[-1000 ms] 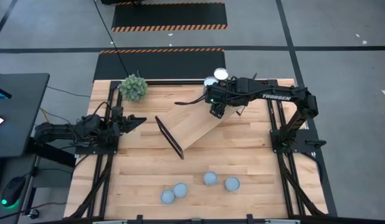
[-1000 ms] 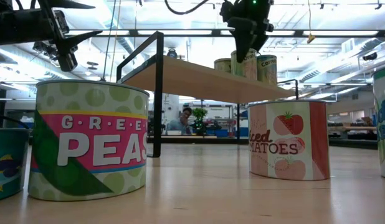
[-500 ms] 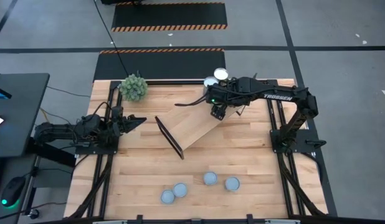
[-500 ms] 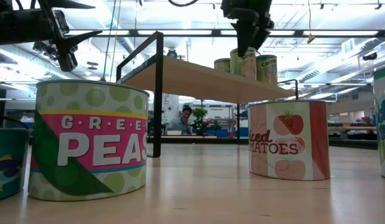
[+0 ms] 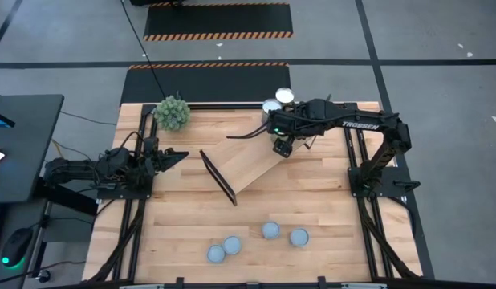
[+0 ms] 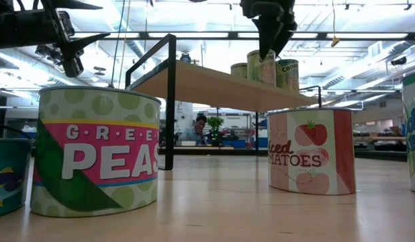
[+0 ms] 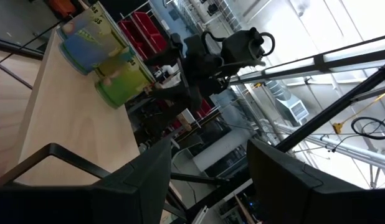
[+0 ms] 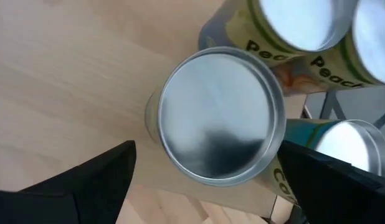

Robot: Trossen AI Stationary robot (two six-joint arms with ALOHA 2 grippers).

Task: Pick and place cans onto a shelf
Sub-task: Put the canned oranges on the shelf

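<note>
The shelf (image 5: 252,164) is a light-wood plank with black end frames, lying slantwise across the middle of the table. Several cans stand at its far right end. One is a silver-topped can (image 8: 220,115), another a peach can (image 8: 298,22). My right gripper (image 8: 208,149) hangs open just above the silver-topped can, a finger to each side of it, clear of it. It shows above the shelf cans (image 6: 261,67) in the low view as well. My left gripper (image 5: 174,156) waits open at the table's left side.
Several loose cans stand near the table's near edge, among them a green peas can (image 6: 93,151) and a tomatoes can (image 6: 311,151). A green plant ball (image 5: 172,112) sits at the far left corner. A person (image 6: 199,128) shows in the room behind.
My right gripper has tipped a little, and its fingertips have drawn slightly up from the cans on the shelf. It has stayed open. The cans and the shelf have not moved.
</note>
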